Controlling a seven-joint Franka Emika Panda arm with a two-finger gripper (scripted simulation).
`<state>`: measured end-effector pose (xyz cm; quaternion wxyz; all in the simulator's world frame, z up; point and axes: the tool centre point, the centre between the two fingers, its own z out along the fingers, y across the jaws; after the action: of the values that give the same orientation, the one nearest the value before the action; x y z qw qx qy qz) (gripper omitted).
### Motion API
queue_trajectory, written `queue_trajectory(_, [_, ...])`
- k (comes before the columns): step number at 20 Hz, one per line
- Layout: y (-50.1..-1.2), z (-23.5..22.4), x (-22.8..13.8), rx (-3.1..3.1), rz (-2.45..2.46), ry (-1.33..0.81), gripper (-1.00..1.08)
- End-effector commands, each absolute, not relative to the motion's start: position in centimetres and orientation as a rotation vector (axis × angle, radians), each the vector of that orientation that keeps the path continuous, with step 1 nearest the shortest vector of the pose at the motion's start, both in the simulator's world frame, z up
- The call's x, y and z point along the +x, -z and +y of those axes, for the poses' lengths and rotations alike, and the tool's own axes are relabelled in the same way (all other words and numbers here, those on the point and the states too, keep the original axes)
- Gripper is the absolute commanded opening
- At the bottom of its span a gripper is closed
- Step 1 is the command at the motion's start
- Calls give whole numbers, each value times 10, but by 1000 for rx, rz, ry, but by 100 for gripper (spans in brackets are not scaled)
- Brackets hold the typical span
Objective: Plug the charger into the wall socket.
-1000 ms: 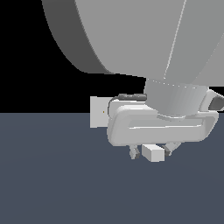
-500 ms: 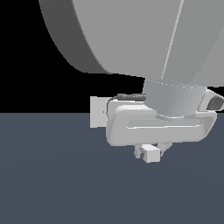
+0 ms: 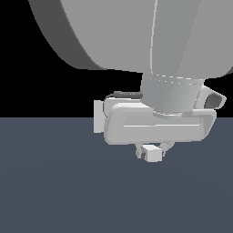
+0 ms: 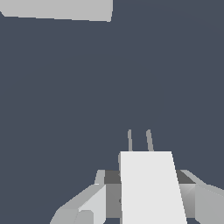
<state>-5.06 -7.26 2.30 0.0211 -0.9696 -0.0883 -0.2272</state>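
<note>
The charger (image 3: 154,155) is a small white block held between my fingers just above the dark floor. My gripper (image 3: 153,152) is shut on it. In the wrist view the charger (image 4: 151,188) fills the space between the two fingers (image 4: 98,199), and its two thin prongs (image 4: 149,140) point away from the hand. The wall socket (image 3: 98,117) is a pale upright panel, mostly hidden behind my hand on the exterior view's left. In the wrist view only an edge of the wall socket (image 4: 57,9) shows, well apart from the prongs and off to one side.
The big grey arm link (image 3: 150,32) fills the upper part of the exterior view and hides much of the scene. The dark grey floor (image 3: 54,191) stretches around the gripper.
My fingers have closed in on the charger. The hand has then risen a little and shifted toward the exterior view's left, carrying the charger with it.
</note>
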Motion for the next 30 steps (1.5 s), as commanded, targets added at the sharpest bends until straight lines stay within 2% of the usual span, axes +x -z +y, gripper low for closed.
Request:
queue_trajectory(1, [-30, -64, -47, -3007, -263, 707, -100])
queue_trajectory(16, [-82, -5, -15, -3023, -168, 717, -100])
queue_trajectory(30, [-100, 15, -2, -3035, -135, 714, -100])
